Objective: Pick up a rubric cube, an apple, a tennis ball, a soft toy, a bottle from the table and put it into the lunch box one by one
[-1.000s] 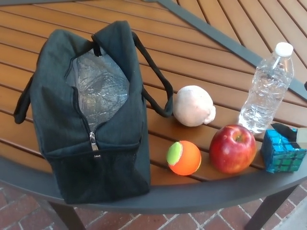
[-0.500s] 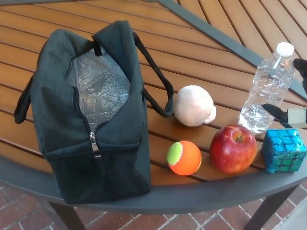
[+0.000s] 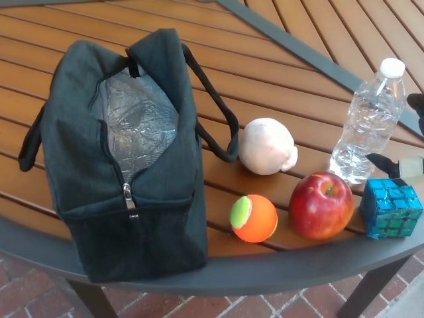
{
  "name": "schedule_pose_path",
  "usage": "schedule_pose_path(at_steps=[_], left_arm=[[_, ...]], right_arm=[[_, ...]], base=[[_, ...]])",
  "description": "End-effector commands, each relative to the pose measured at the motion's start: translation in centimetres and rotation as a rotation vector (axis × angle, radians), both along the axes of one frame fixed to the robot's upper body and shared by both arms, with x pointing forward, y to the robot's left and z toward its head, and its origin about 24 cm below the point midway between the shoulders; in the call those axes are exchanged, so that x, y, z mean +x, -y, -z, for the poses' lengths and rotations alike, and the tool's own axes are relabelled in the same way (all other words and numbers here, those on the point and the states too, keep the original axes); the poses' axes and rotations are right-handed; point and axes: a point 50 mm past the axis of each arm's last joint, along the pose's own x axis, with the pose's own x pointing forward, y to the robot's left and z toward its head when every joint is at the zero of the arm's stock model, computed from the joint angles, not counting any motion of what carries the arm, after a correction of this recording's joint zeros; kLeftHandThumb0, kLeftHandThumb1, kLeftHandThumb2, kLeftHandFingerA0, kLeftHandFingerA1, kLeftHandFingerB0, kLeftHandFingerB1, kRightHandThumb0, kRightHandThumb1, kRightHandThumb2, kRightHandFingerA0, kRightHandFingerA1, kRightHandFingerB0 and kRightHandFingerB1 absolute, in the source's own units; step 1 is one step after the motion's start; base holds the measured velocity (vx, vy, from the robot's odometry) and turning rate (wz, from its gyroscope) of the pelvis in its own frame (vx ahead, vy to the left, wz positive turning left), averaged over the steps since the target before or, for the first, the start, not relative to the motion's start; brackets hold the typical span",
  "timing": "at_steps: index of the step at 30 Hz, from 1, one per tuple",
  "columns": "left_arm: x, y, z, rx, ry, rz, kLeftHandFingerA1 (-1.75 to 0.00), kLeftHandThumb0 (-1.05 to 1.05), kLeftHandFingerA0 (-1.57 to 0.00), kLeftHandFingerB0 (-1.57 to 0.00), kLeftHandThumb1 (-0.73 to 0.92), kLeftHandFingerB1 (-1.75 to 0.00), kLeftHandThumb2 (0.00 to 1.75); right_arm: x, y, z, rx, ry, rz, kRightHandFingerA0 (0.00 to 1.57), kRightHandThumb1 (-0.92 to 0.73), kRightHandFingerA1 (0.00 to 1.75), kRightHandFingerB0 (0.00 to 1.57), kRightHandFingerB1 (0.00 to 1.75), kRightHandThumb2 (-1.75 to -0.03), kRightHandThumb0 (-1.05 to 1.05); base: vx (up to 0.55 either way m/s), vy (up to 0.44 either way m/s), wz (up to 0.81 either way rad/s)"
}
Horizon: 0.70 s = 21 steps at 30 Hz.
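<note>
At the right edge of the frame the right hand (image 3: 405, 149) shows only as black finger parts, spread apart and holding nothing, just above the glossy blue rubric cube (image 3: 391, 208). The clear ribbed bottle (image 3: 368, 124) stands upright, cap up. The dark fabric lunch box (image 3: 122, 156) sits at left on the slatted wooden worktop (image 3: 278, 73), unzipped, foil lining showing.

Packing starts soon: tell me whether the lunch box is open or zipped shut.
Open. The lunch box has its zipper parted along the top, and the silver foil lining shows through the gap.
</note>
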Motion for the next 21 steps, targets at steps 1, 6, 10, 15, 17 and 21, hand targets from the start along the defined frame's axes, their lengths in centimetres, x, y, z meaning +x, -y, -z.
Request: schedule_pose_path(at_steps=[1, 6, 10, 15, 17, 21], left_arm=[[-0.1, -0.6, -0.4, 0.039, 0.040, 0.000, -1.07, 0.06, -0.97, -0.92, 0.60, -0.89, 0.80], [-0.4, -0.6, -0.4, 0.054, 0.031, 0.018, -1.04, 0.06, -0.96, -0.88, 0.59, -0.85, 0.77], [-0.5, -0.8, -0.3, 0.047, 0.023, 0.030, -1.04, 0.09, -0.94, -0.88, 0.59, -0.86, 0.77], [-0.7, -0.7, -0.3, 0.026, 0.033, 0.021, -1.07, 0.09, -0.98, -0.90, 0.57, -0.87, 0.83], [-0.8, -0.7, -0.3, 0.038, 0.025, 0.031, -1.06, 0.06, -0.99, -0.90, 0.57, -0.87, 0.80], [-1.5, -0.8, -0.3, 0.038, 0.001, 0.040, -1.03, 0.06, -0.95, -0.87, 0.58, -0.84, 0.75]], right_arm=[[0.8, -0.8, -0.3, -0.011, 0.041, 0.004, 0.03, -0.52, 0.49, 0.15, 0.33, -0.56, -0.61], [0.7, -0.8, 0.2, -0.013, 0.019, 0.012, 0.05, -0.30, 0.56, 0.00, 0.50, -0.90, -0.36], [0.8, -1.1, -0.2, 0.013, 0.047, -0.019, 0.05, -0.29, 0.56, 0.00, 0.50, -0.89, -0.36], [1.4, -1.6, -1.0, -0.010, 0.066, -0.044, 0.05, -0.29, 0.56, 0.00, 0.50, -0.90, -0.37], [1.5, -1.5, -1.2, -0.001, 0.078, -0.041, 0.05, -0.28, 0.56, 0.00, 0.50, -0.90, -0.37], [1.7, -1.3, -1.1, 0.032, 0.090, 0.002, 0.03, -0.27, 0.54, 0.00, 0.50, -0.88, -0.36]], base=[[0.00, 0.000, 0.00], [0.00, 0.000, 0.00], [0.00, 0.000, 0.00], [0.00, 0.000, 0.00], [0.00, 0.000, 0.00], [0.00, 0.000, 0.00]])
